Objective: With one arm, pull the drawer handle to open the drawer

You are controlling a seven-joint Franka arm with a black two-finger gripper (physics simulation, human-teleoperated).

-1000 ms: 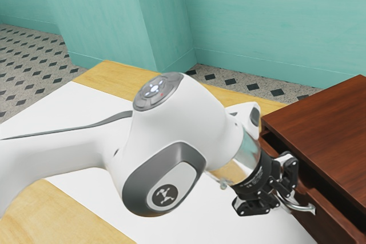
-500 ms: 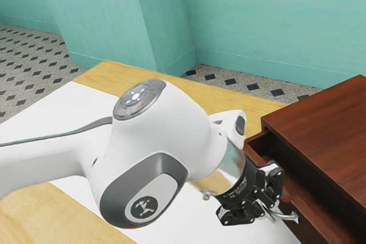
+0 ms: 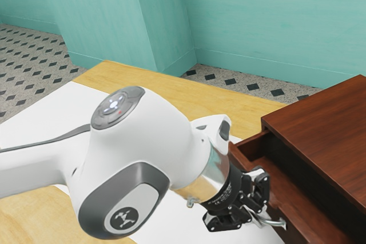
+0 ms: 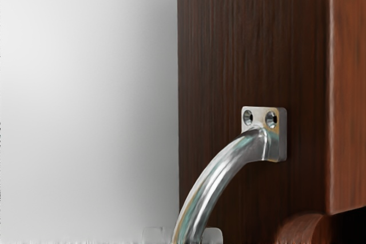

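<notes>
Since a second ago the drawer (image 3: 251, 155) has slid further out of the dark cabinet (image 3: 326, 124) toward the exterior view's left. I see my gripper (image 3: 250, 212) pinching its curved metal handle (image 3: 274, 222), both fingers on it.

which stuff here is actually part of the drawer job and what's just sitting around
Part of the job:
- gripper, shut on the handle
- handle
- drawer, partly pulled out
- cabinet that holds it

Just there:
- white mat
- table
- wall
- floor
</notes>
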